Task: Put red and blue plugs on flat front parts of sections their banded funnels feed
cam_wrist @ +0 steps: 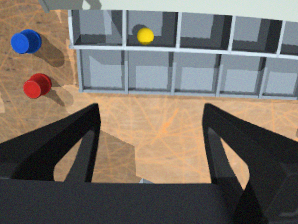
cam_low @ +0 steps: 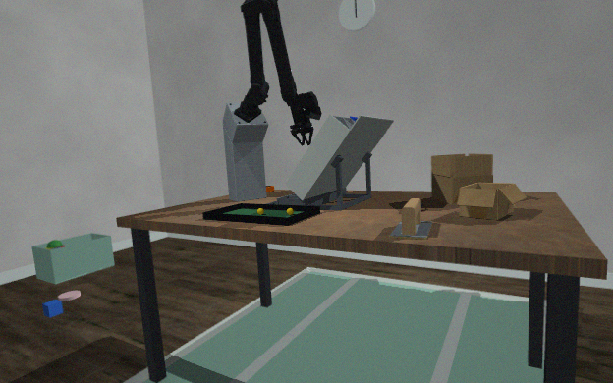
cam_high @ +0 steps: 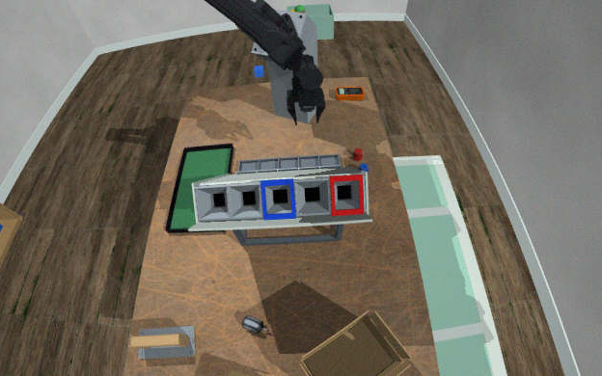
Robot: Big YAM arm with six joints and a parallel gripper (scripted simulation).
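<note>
The sloped funnel box has a row of funnels; the blue-banded funnel (cam_high: pixel 278 198) is in the middle and the red-banded funnel (cam_high: pixel 346 194) is at the right end. Behind it lies the row of grey sections (cam_high: pixel 289 163). In the wrist view a yellow marble (cam_wrist: pixel 145 35) sits in the second section from the plugs' end. The red plug (cam_high: pixel 357 154) (cam_wrist: pixel 36 87) and the blue plug (cam_high: pixel 364 167) (cam_wrist: pixel 25 42) stand on the table beside that end. My gripper (cam_high: pixel 309 116) (cam_wrist: pixel 151 112) is open and empty, high above the table behind the sections. Two yellow marbles (cam_low: pixel 259 211) (cam_low: pixel 289 211) lie in the green tray (cam_high: pixel 204 185).
The arm's grey pedestal (cam_high: pixel 295 63) stands behind the gripper, with an orange meter (cam_high: pixel 349 93) to its right. Near the table's front are a cardboard box (cam_high: pixel 353 347), a wooden block on a grey base (cam_high: pixel 162 341) and a small grey cylinder (cam_high: pixel 254 325).
</note>
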